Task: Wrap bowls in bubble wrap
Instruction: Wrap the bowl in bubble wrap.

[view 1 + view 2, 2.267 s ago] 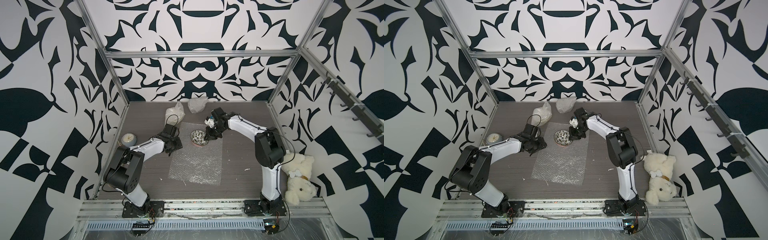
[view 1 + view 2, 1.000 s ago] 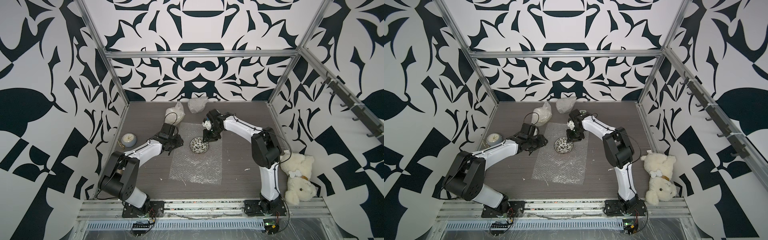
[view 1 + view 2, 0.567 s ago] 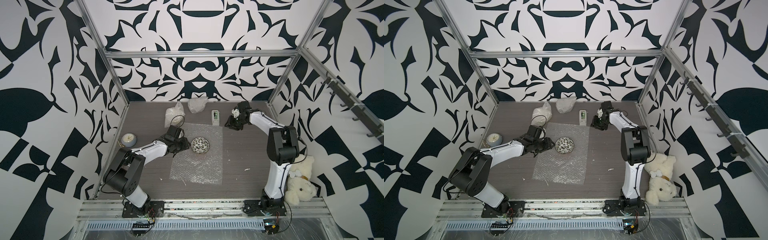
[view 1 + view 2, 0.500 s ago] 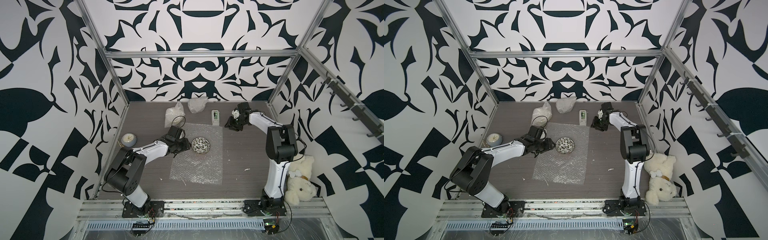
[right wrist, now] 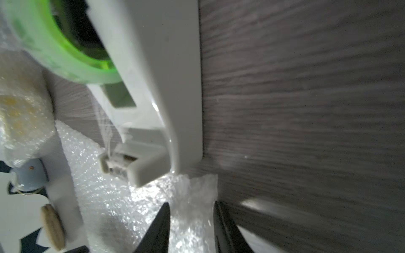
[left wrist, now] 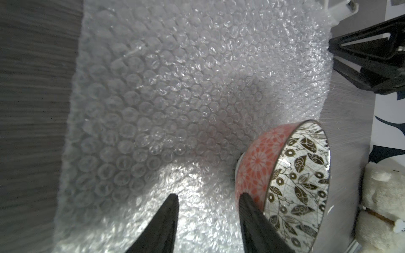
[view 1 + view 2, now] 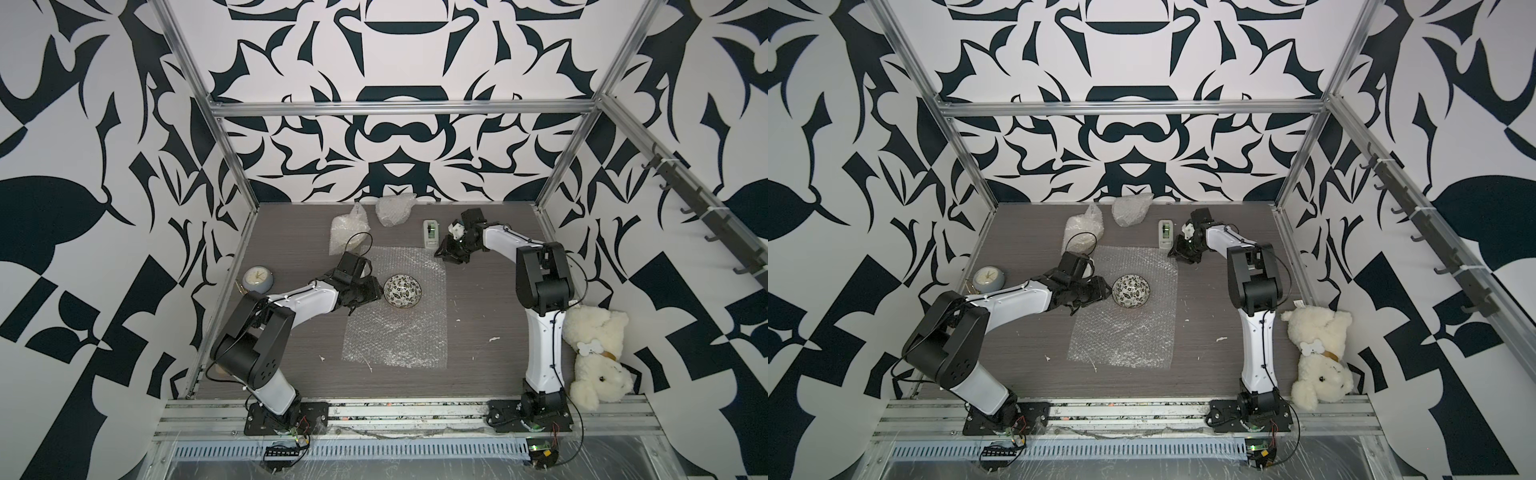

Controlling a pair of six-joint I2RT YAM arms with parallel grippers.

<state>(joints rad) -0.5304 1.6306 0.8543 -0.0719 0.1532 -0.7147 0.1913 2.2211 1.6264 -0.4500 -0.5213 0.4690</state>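
In a top view, the floral bowl [image 7: 402, 292] sits upright on the bubble wrap [image 7: 395, 336], with the left gripper [image 7: 376, 291] just beside it. The left wrist view shows that gripper's fingers spread, one touching the bowl's red outer wall. The right wrist view shows the right gripper [image 5: 191, 203] spread astride the wrap's corner, near the tape dispenser [image 5: 175, 98].

Left arm [image 7: 305, 300] stretched low and inward from its base, elbow bent, left gripper [image 6: 208, 195] held low with its black fingers parted; right arm [image 7: 503, 240] reaching far forward, forearm angled inward, right gripper [image 5: 192, 203] tipped downward, fingers slightly apart.
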